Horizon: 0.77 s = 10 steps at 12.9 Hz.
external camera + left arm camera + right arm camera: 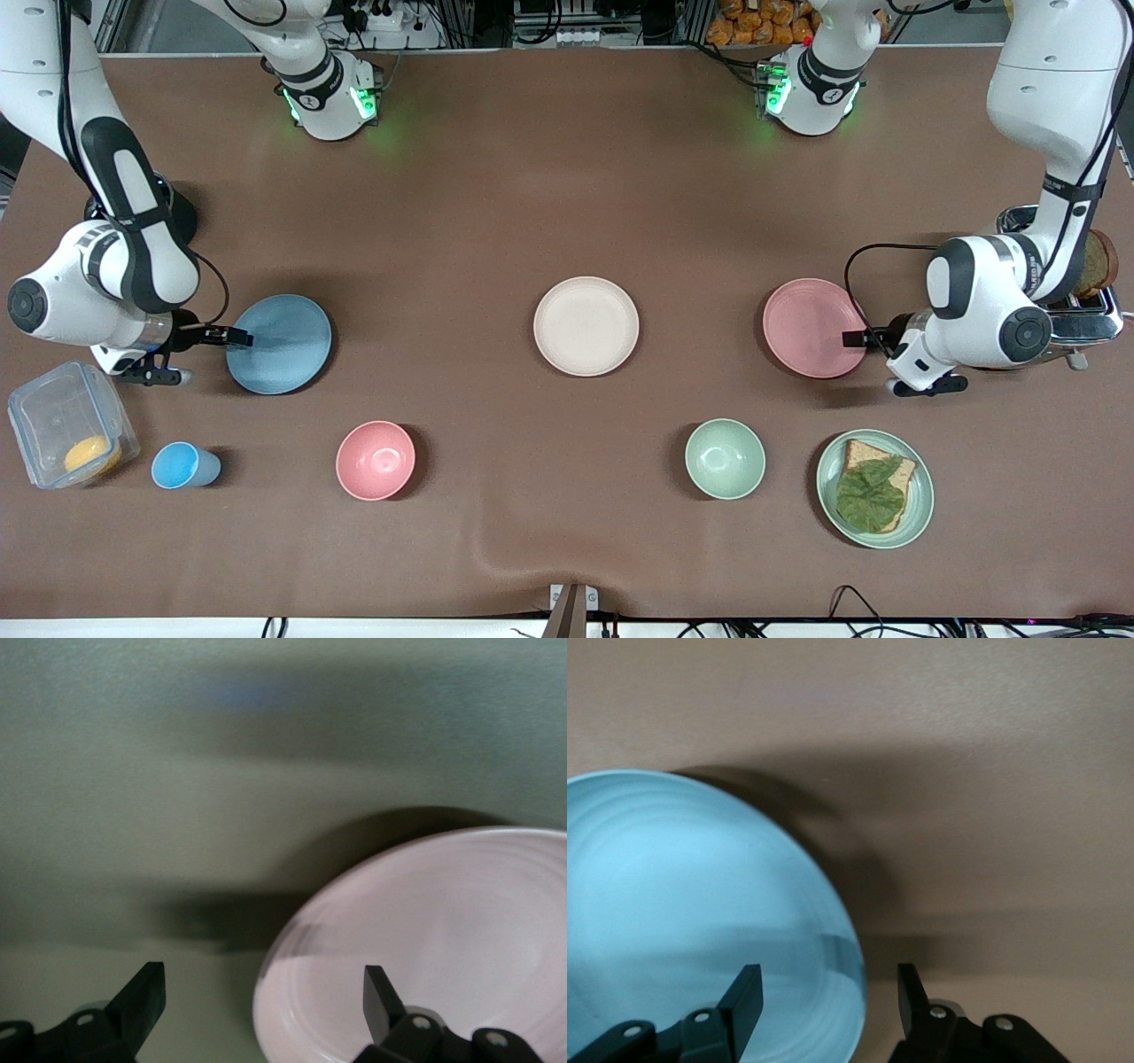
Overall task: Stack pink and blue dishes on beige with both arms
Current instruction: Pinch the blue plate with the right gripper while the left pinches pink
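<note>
The right hand sits low at the edge of the blue plate, on the side toward the right arm's end of the counter. In the right wrist view the right hand has its fingers spread wide, with one finger over the blue plate and the other finger over bare counter, so the rim lies between them. The blue plate is flat, round and matte, with a shallow rim and faint concentric rings.

The beige plate lies at the middle of the counter, between the blue plate and the pink plate, well apart from both. It is cream-coloured, the same size and shape, and bare.

The pink plate lies toward the left arm's end, level with the beige plate. It is pale pink, matte and ringed. The left hand is at its edge. In the left wrist view the left hand is spread wide, one finger over the pink plate and the other finger off it, the rim between them.
</note>
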Each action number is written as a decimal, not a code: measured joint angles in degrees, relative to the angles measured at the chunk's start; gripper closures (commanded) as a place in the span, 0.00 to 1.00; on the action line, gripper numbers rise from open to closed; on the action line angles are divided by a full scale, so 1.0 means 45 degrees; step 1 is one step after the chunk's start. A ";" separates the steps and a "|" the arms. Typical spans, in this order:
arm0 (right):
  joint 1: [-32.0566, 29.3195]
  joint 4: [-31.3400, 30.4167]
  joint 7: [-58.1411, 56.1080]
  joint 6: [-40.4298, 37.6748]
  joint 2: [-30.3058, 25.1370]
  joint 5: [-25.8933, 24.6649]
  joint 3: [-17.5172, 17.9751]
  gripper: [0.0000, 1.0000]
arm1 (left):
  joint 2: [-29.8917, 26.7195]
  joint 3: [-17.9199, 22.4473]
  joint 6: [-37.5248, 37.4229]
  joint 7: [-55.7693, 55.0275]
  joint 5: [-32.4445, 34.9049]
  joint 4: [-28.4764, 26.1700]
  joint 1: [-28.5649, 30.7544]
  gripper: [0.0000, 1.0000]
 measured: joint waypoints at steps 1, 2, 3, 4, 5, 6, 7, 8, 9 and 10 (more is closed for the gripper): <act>-0.0070 0.0041 -0.0096 0.0022 0.0073 0.0003 0.0003 0.33 | 0.0008 0.0000 0.0000 0.0014 -0.0001 0.0000 0.0055 0.46; -0.0116 0.0059 -0.0184 0.0021 0.0146 0.0007 0.0003 0.42 | 0.0007 -0.0001 0.0000 0.0036 -0.0002 0.0001 0.0064 0.58; -0.0132 0.0062 -0.0215 0.0022 0.0243 0.0010 0.0006 0.54 | 0.0009 -0.0012 0.0000 0.0054 -0.0002 0.0000 0.0060 0.67; -0.0132 0.0074 -0.0231 0.0022 0.0343 0.0011 0.0017 0.73 | 0.0014 -0.0021 0.0000 0.0064 -0.0003 -0.0002 0.0054 0.75; -0.0133 0.0095 -0.0243 0.0022 0.0433 0.0012 0.0037 0.88 | 0.0033 -0.0027 -0.0001 0.0066 -0.0043 -0.0005 0.0054 0.82; -0.0132 0.0102 -0.0255 0.0022 0.0474 0.0014 0.0062 0.99 | 0.0073 -0.0028 0.0000 0.0078 -0.0137 -0.0008 0.0054 0.92; -0.0132 0.0104 -0.0284 0.0022 0.0477 0.0015 0.0083 1.00 | 0.0120 -0.0028 0.0000 0.0085 -0.0167 -0.0008 0.0054 0.97; -0.0133 0.0113 -0.0397 0.0015 0.0476 0.0017 0.0091 1.00 | 0.0154 -0.0030 -0.0002 0.0090 -0.0180 -0.0008 0.0054 1.00; -0.0138 0.0162 -0.0534 -0.0113 0.0437 0.0024 0.0088 1.00 | 0.0139 -0.0044 -0.0025 0.0184 -0.0238 0.0006 0.0053 1.00; -0.0142 0.0216 -0.0664 -0.0161 0.0416 0.0043 0.0091 1.00 | 0.0110 -0.0043 -0.0021 0.0220 -0.0259 0.0050 0.0054 1.00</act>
